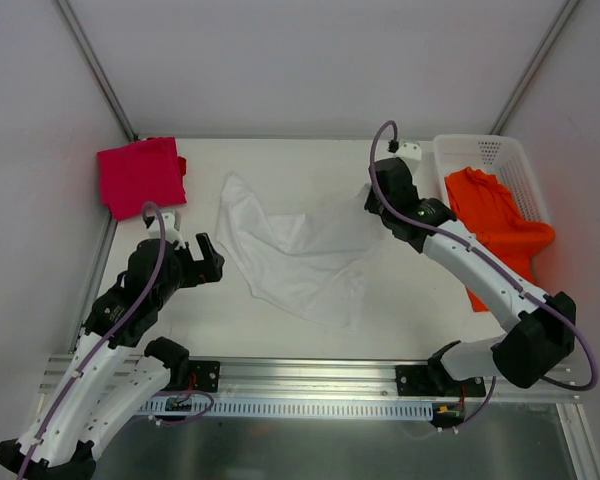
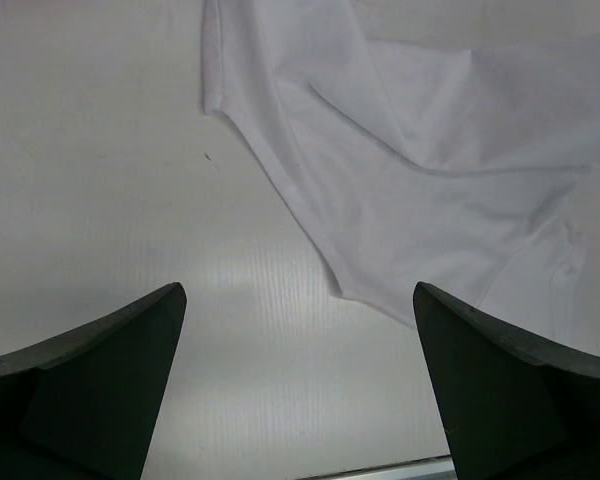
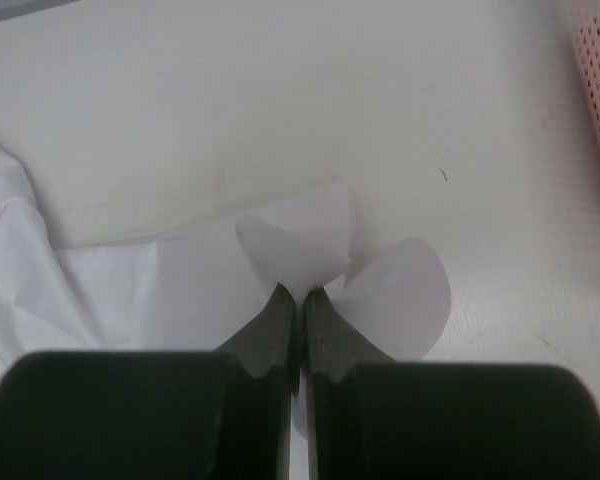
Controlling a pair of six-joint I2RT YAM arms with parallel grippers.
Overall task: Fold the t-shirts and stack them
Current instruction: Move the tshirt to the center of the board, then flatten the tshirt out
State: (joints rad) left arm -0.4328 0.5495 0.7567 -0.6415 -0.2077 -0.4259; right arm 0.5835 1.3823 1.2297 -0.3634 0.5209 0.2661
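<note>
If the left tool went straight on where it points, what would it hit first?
Probably the white shirt: the open left tool points toward its near edge, with only bare table between. If it tilts downward, the table could come first; depth is unclear.

One white soft cloth t-shirt [image 1: 290,255], one magenta-red t-shirt [image 1: 140,175] and one bright orange t-shirt [image 1: 495,215] were visible, three in total. One white plastic lattice basket [image 1: 495,150] was present.

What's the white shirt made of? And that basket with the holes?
The white t-shirt looks like thin, soft, matte cloth, maybe cotton: it lies in wrinkles and curls up where the right claw pinches it. The basket looks like hard white plastic: stiff straight walls with neat rows of little holes.
</note>
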